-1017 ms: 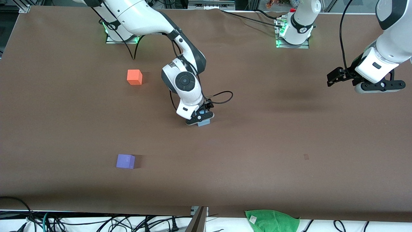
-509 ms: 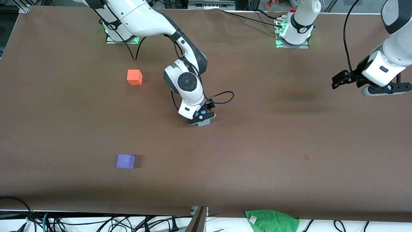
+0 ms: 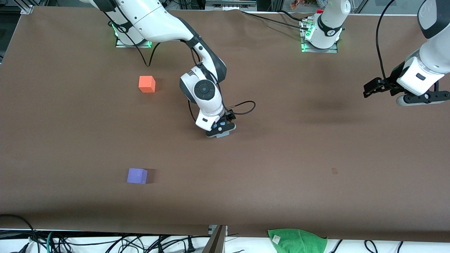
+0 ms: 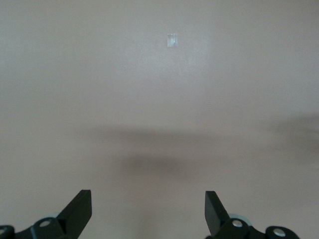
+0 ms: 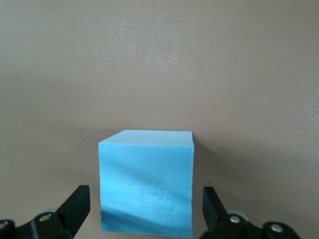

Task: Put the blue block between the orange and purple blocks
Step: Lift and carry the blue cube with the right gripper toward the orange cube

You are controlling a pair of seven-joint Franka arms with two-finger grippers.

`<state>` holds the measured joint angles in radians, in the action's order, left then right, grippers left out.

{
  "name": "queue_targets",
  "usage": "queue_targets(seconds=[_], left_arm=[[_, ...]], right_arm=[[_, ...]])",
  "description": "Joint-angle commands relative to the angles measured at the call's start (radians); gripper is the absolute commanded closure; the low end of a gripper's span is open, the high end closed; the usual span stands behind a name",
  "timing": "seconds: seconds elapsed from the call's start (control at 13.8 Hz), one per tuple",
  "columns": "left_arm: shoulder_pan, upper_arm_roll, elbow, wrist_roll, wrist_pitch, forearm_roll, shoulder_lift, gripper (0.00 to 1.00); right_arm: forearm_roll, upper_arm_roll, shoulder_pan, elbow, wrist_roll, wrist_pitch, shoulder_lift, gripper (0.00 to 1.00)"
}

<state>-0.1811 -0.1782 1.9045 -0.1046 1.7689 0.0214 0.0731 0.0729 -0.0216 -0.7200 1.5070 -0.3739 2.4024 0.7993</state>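
Note:
The blue block (image 3: 223,135) sits on the brown table near the middle, mostly hidden under my right gripper (image 3: 220,130). In the right wrist view the blue block (image 5: 146,181) stands between the open fingers of my right gripper (image 5: 144,211), with a gap on each side. The orange block (image 3: 147,84) lies toward the right arm's end, farther from the front camera. The purple block (image 3: 137,175) lies nearer to the camera, in line with the orange one. My left gripper (image 3: 420,99) waits open and empty above the left arm's end; it also shows in the left wrist view (image 4: 148,209).
A green cloth (image 3: 297,240) lies past the table's front edge. Cables run along that edge. A small dark mark (image 3: 334,171) is on the table mat, seen pale in the left wrist view (image 4: 172,40).
My right gripper has sunk a little lower around the blue block. My left gripper has drifted toward the left arm's end of the table.

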Motion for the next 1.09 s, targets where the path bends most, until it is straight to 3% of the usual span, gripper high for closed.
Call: queue_targets(seconds=[0.0, 0.15, 0.29, 0.51, 0.65, 0.87, 1.02], left_arm=[[-0.012, -0.004, -0.010, 0.026, 0.001, 0.005, -0.003, 0.00], [-0.012, -0.006, -0.010, 0.026, 0.001, 0.003, -0.003, 0.00], [-0.012, -0.006, -0.009, 0.026, -0.002, 0.003, -0.003, 0.00], [-0.012, -0.006, -0.010, 0.026, -0.002, 0.003, -0.003, 0.00], [-0.012, -0.006, -0.007, 0.026, -0.006, 0.003, -0.003, 0.00], [-0.012, -0.006, -0.009, 0.028, -0.005, 0.003, -0.001, 0.00], [-0.014, -0.006, -0.009, 0.028, -0.005, 0.003, -0.003, 0.00]], right_arm=[[0.008, 0.008, -0.009, -0.017, -0.008, 0.015, 0.014, 0.00], [0.010, 0.008, -0.009, -0.017, -0.008, 0.050, 0.015, 0.02], [0.008, 0.008, -0.009, -0.017, -0.007, 0.053, 0.015, 0.19], [0.005, 0.009, -0.007, -0.017, -0.007, 0.055, 0.017, 0.56], [0.004, 0.011, -0.004, -0.017, 0.000, 0.055, 0.012, 0.69], [0.010, 0.017, 0.043, -0.021, 0.015, 0.034, -0.024, 0.69], [0.008, 0.017, 0.097, -0.021, 0.035, -0.066, -0.069, 0.69]])
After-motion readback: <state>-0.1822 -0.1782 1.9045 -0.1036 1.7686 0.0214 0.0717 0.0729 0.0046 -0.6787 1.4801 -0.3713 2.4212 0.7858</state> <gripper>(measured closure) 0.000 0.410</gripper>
